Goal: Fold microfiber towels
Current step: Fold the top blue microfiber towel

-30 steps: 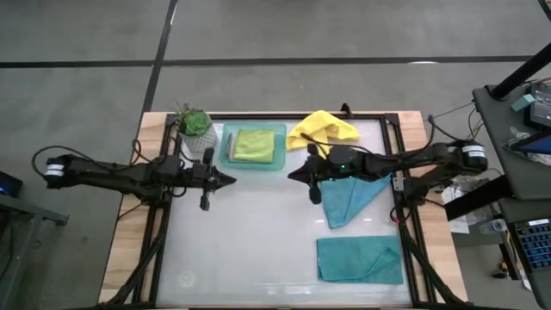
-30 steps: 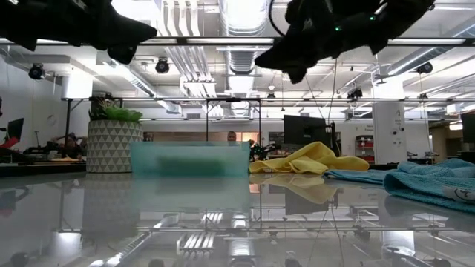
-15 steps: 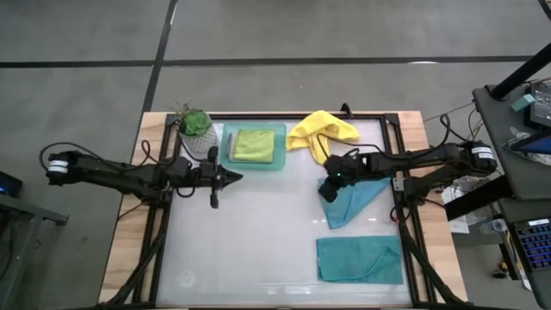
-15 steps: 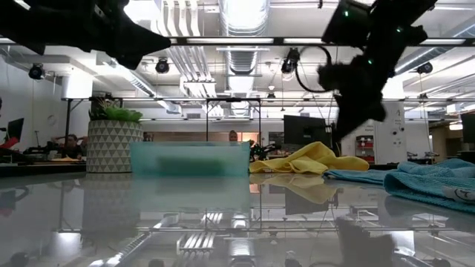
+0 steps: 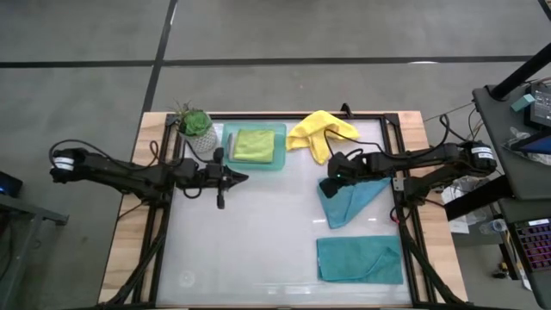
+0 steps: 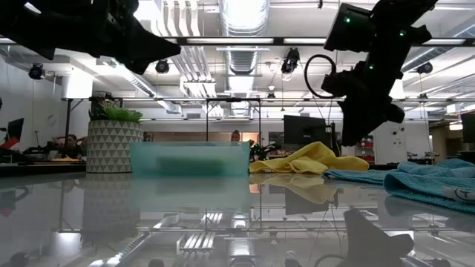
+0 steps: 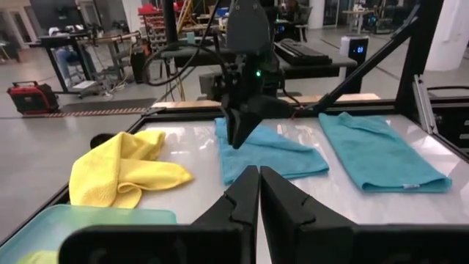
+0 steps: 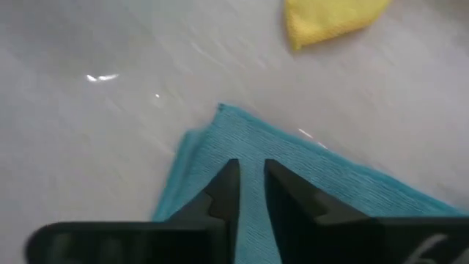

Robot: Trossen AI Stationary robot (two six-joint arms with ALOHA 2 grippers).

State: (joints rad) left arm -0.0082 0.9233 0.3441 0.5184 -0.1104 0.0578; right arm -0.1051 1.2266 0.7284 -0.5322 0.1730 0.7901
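Note:
An unfolded teal towel (image 5: pixel 355 198) lies flat on the table at the right. My right gripper (image 5: pixel 325 185) hangs above its left corner (image 8: pixel 223 111), pointing steeply down, its fingers a little open and clear of the cloth (image 6: pixel 353 139). A second teal towel (image 5: pixel 359 259) lies folded near the front right. A yellow towel (image 5: pixel 320 131) is crumpled at the far edge. A lime green towel (image 5: pixel 254 145) rests in the mint tray (image 5: pixel 225 158). My left gripper (image 5: pixel 244 178) is shut and level above the table's middle left.
A potted plant (image 5: pixel 195 127) stands at the far left beside the tray. Bare glass tabletop (image 5: pixel 250 241) stretches across the near left and middle. The table's black frame (image 5: pixel 398 172) runs along the right edge by the right arm.
My right gripper has tipped from level to steeply down, rolled, and sunk while drawing back toward the table's right edge, coming over the unfolded teal towel's left corner. My left gripper has slid a little toward the table's right. No towel has moved.

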